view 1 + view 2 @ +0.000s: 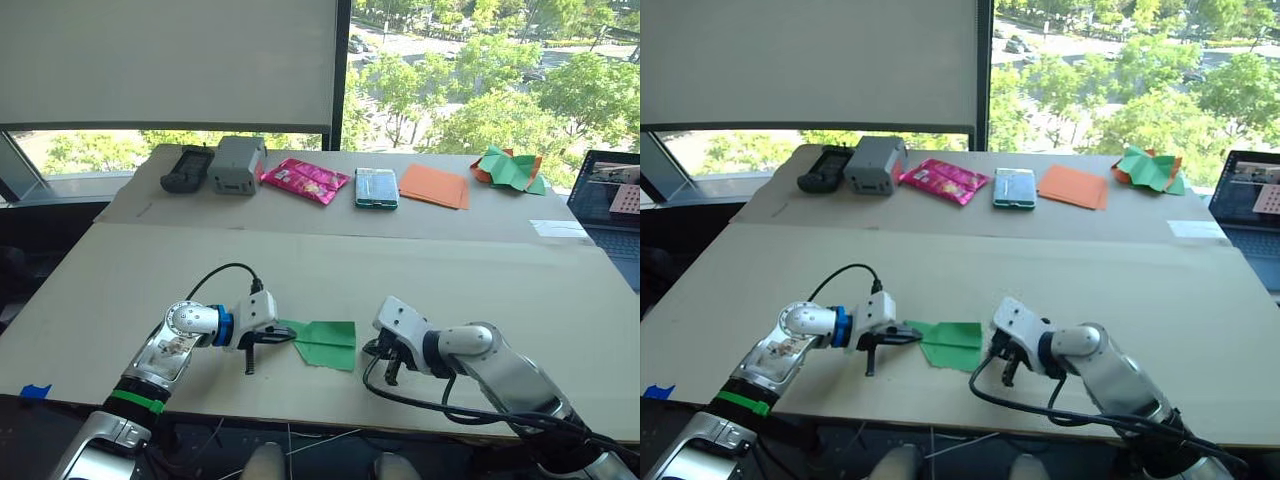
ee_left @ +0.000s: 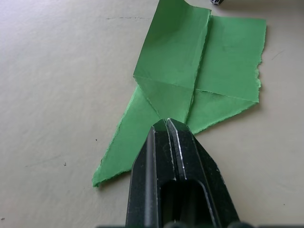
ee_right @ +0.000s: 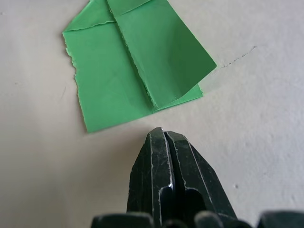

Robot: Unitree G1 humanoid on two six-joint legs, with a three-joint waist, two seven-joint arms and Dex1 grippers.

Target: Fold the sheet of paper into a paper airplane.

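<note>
Left eye view first: broad tan surface (image 1: 150, 270), and near its front edge the sheet of paper (image 1: 325, 342), bright green, lying flat between the two tools. Judged partway through the task: one corner folded in, the other sticking out to the side, a centre crease running the length, one half-flap lifted and curling over that crease in the wrist views; wings not yet formed and the body not yet narrowed, so not yet a finished plane. Long axis across the surface from the robot's left to its right, pointed nose toward the left arm, ragged square tail toward the right arm. Left tool (image 1: 285, 337) at the nose end, fingers clenched together, tips over or on the nose fold; contact hard to confirm, and no paper visibly caught between them. Right tool (image 1: 390, 372) just beside the tail edge, apart from the paper, likewise clenched shut on nothing. Along the far strip of the surface, well apart from the work: flat orange sheets (image 1: 434, 186), a crumpled green-and-orange heap (image 1: 508, 168), a pink packet (image 1: 305, 180), a grey box (image 1: 236, 164).
</note>
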